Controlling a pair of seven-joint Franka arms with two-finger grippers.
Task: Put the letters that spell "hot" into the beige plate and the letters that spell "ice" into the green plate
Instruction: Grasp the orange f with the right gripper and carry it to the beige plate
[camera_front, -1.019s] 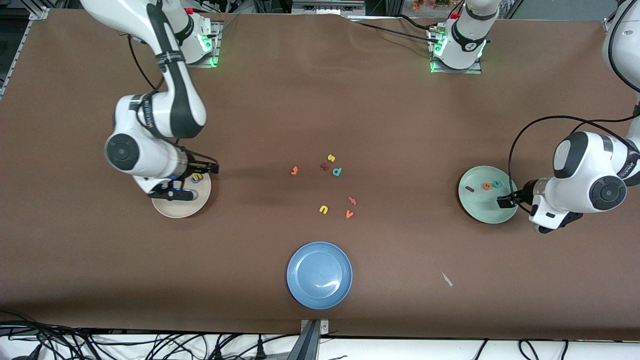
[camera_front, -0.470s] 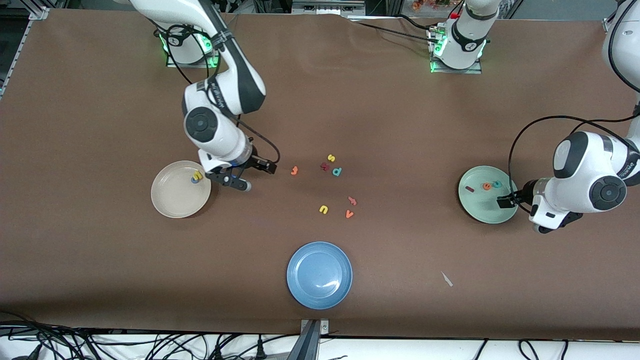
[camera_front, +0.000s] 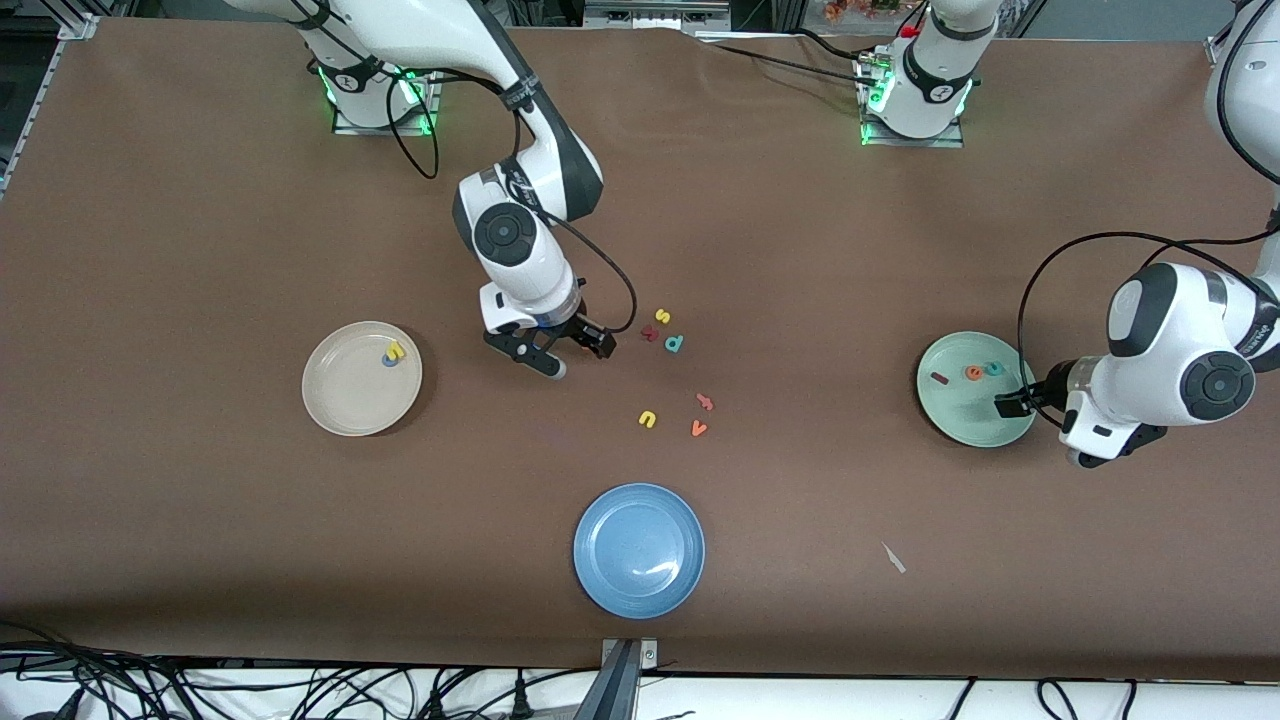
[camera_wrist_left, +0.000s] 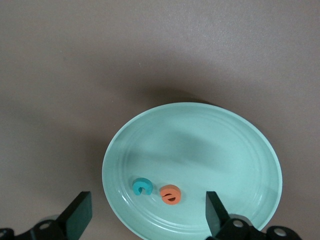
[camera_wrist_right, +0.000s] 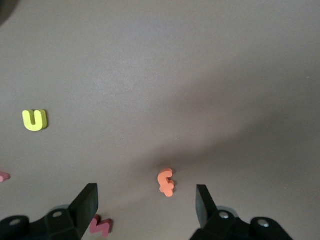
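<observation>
- Right wrist view: the right gripper (camera_wrist_right: 146, 200) hangs with jaws apart and empty over the orange "t" (camera_wrist_right: 166, 182) on the table (camera_front: 800, 250).
- Left gripper (camera_wrist_left: 147, 212) waits with jaws wide and empty over the green plate (camera_front: 960, 415), which holds the teal "c" (camera_wrist_left: 141, 186), orange "e" (camera_wrist_left: 170, 194) and dark red "i" (camera_front: 940, 378).
- Beige plate (camera_front: 345, 405) holds the yellow "h" (camera_front: 397, 350) and blue "o" (camera_front: 388, 360).

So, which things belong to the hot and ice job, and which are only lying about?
Job: beige plate with yellow h and blue o; orange t under the right gripper, jaws open; green plate with red i, orange e, teal c; left gripper waiting over it.
Lying about: blue plate; yellow s; yellow u; teal d; orange v; dark red letter; pink letter.
</observation>
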